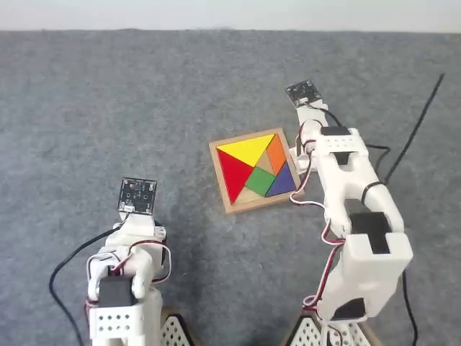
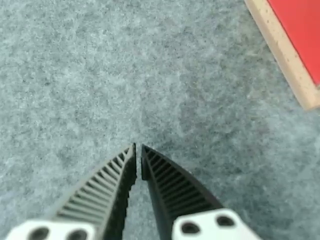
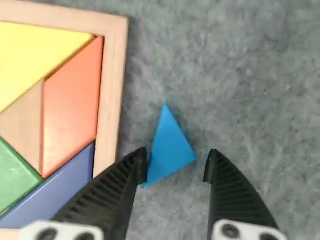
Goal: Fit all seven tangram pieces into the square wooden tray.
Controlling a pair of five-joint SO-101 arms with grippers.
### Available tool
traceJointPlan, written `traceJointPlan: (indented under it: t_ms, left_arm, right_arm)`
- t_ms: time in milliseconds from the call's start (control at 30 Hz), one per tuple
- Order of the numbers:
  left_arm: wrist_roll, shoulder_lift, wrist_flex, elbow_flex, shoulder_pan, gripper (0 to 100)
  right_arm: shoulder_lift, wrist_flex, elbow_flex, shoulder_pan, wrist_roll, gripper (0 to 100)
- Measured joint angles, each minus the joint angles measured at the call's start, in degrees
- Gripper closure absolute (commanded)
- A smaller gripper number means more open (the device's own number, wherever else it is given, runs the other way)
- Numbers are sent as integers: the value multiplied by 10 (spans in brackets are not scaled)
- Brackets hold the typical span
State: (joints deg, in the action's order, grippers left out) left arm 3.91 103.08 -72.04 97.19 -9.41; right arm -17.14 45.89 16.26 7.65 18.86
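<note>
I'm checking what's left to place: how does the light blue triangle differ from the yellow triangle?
The yellow triangle sits inside the tray; the light blue triangle lies outside it on the carpet, between the open fingers of the right gripper. The yellow triangle is clearly larger than the light blue triangle. Both are flat triangles.

From my station I see a grey felt cover [image 1: 94, 101] spread over the whole work surface. Its nap is short and mottled, and it lies flat. At the far edge it ends in a slightly uneven line against a pale, plain strip [image 1: 230, 13]; I cannot tell whether that is wall or floor. Light is even and soft, shadows faint.
</note>
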Motion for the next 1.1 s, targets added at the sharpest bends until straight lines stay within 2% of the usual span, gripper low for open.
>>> traceJointPlan:
  t_ms: [467, 667, 933, 1100]
  left_arm:
    - [0, 0, 0, 0, 0, 979]
    - [0, 0, 0, 0, 0, 979]
    - [0, 0, 0, 0, 0, 979]
    - [0, 0, 0, 0, 0, 979]
  right_arm:
    - [-45, 8, -47, 0, 16, 814]
    - [-45, 12, -48, -4, 18, 940]
    - [-45, 14, -48, -4, 18, 937]
    - [-32, 56, -60, -4, 18, 937]
